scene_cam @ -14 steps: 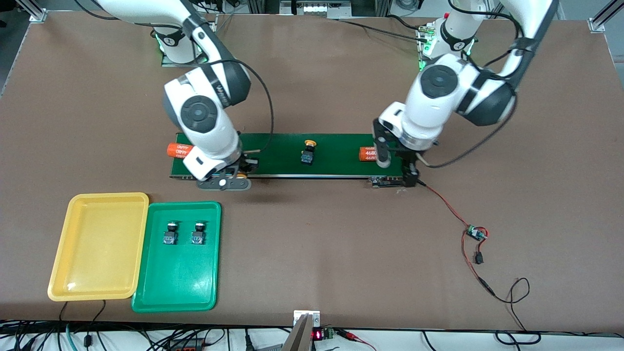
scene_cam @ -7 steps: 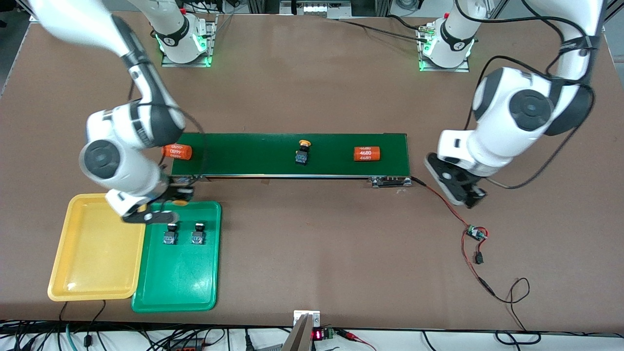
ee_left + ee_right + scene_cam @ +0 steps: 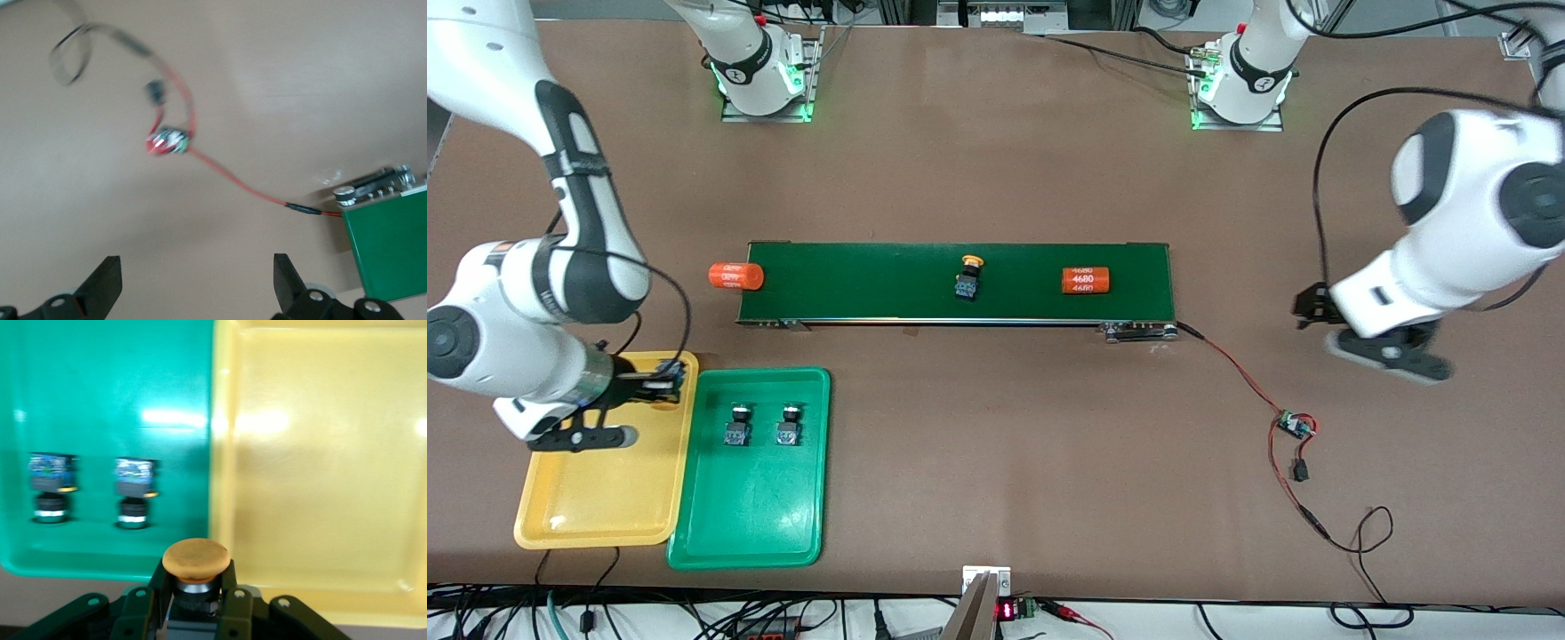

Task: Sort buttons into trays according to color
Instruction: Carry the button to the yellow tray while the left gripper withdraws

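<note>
My right gripper (image 3: pixel 665 378) is shut on a yellow-orange button (image 3: pixel 195 559) and holds it over the yellow tray's (image 3: pixel 605 498) edge nearest the belt, beside the green tray (image 3: pixel 756 516). In the right wrist view the gripper (image 3: pixel 195 587) clamps the button's body, with the yellow tray (image 3: pixel 320 487) and green tray (image 3: pixel 107 400) below. Two green buttons (image 3: pixel 735 425) (image 3: pixel 787 425) stand in the green tray; they also show in the right wrist view (image 3: pixel 50 495) (image 3: pixel 135 497). A second yellow-orange button (image 3: pixel 967 277) lies on the belt. My left gripper (image 3: pixel 1312 308) is open and empty (image 3: pixel 197 267) over bare table.
The dark green conveyor belt (image 3: pixel 871 284) carries an orange cylinder (image 3: pixel 1085 280). Another orange cylinder (image 3: pixel 735 276) lies at the belt's end toward the right arm. A red wire with a small board (image 3: pixel 1294 425) runs from the belt's other end; the board also shows in the left wrist view (image 3: pixel 168 141).
My right gripper carried the yellow-orange button from the belt's end to over the yellow tray. My left arm swung away from the belt toward its own end of the table.
</note>
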